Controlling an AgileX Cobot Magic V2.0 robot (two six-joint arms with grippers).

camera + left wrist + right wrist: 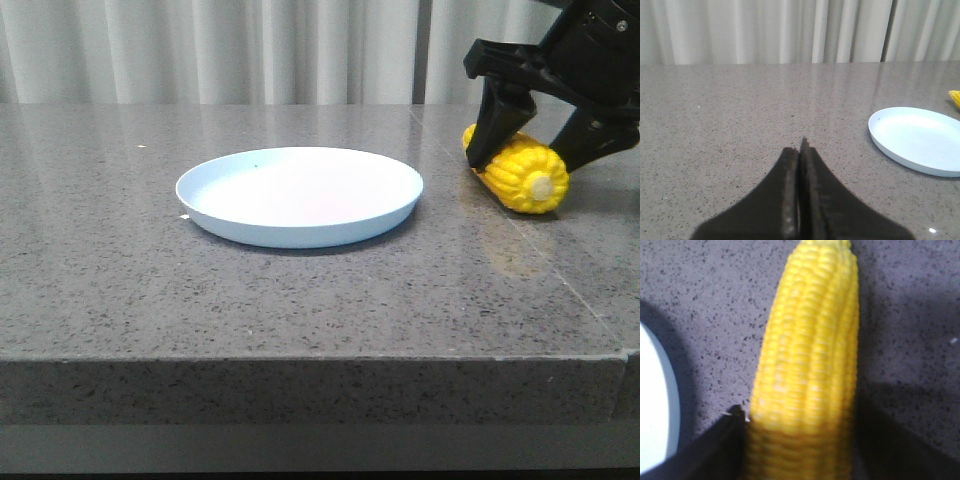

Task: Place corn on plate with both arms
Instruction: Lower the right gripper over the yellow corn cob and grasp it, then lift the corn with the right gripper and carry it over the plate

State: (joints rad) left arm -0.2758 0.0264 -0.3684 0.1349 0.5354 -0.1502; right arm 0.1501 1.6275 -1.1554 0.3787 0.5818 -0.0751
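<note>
The corn [525, 172] lies on the grey stone table to the right of the plate [300, 195], its pale stub end toward the camera. My right gripper [527, 165] straddles it from above, one black finger on each side. In the right wrist view both fingers press against the cob [810, 340] near the gripper [805, 440], and the plate's edge [652, 415] shows beside it. My left gripper [801, 145] is shut and empty, held up clear of the table. The corn's tip [955, 98] just shows at the edge of that view.
The table's front edge [300, 360] runs across the near side. Pale curtains [200, 50] hang behind the table. A seam [545, 260] runs through the tabletop on the right.
</note>
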